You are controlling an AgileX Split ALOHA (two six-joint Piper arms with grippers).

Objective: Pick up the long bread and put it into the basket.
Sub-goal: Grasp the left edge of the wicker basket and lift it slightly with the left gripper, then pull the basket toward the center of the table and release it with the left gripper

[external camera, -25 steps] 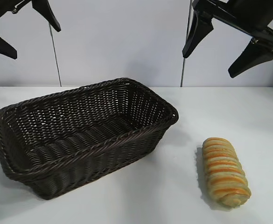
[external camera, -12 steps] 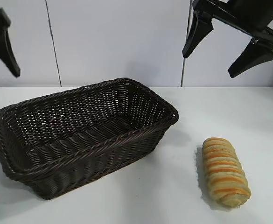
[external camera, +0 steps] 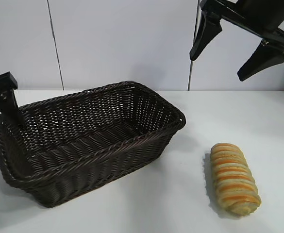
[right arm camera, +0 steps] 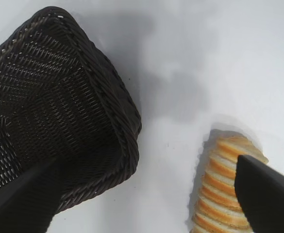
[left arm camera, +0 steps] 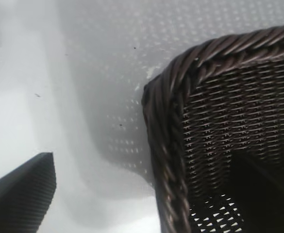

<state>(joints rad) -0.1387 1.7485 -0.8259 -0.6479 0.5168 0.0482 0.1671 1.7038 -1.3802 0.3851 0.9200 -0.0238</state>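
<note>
The long bread (external camera: 234, 179), golden-tan with orange and pale stripes, lies on the white table to the right of the basket (external camera: 83, 141). My right gripper (external camera: 218, 68) hangs open high above the gap between basket and bread. In the right wrist view the bread (right arm camera: 222, 189) sits by one finger and the basket's corner (right arm camera: 127, 126) by the other. My left gripper (external camera: 10, 109) is low at the basket's far left end. In the left wrist view it is open (left arm camera: 142, 204), with its jaws on either side of the braided rim (left arm camera: 163, 145).
The white table (external camera: 258, 121) runs around the basket and the bread. A pale wall with thin vertical seams stands behind. Nothing lies inside the basket.
My left gripper has come down from the upper left to the basket's left end. The right gripper, the bread and the basket have not moved.
</note>
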